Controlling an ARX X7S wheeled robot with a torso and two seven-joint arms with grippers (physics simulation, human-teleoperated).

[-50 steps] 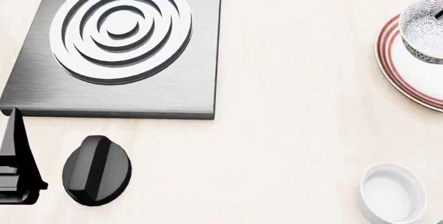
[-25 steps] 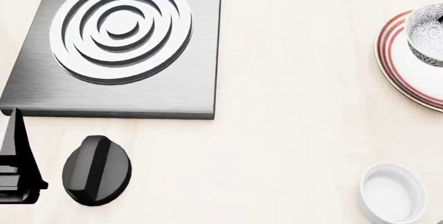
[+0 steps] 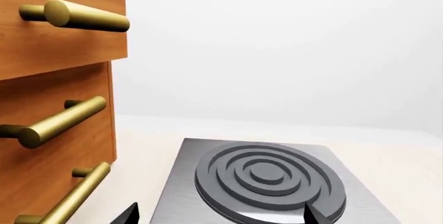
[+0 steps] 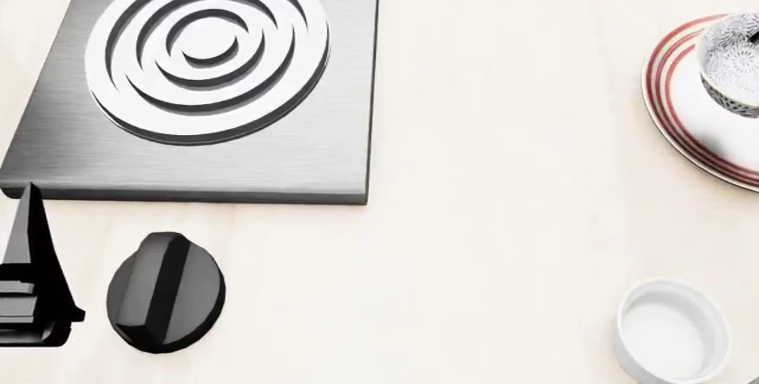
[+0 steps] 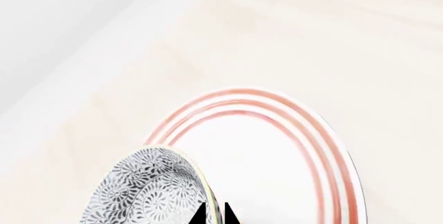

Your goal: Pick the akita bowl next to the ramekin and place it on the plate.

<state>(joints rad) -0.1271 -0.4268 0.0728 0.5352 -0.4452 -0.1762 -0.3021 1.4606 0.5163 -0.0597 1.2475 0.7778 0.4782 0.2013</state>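
The right end effector (image 5: 213,214) is clenched on the akita bowl (image 5: 142,190) rim, over the red-ringed plate (image 5: 277,151). Only the head view shows the ramekin (image 4: 673,331), knob (image 4: 165,292) and burner (image 4: 208,42). Whether the left end effector (image 3: 218,216) is clenched is unclear.

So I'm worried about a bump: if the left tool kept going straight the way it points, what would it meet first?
Probably the stove burner on its steel plate: the left tool points across it, wall beyond. Depth is unclear; it might pass above.
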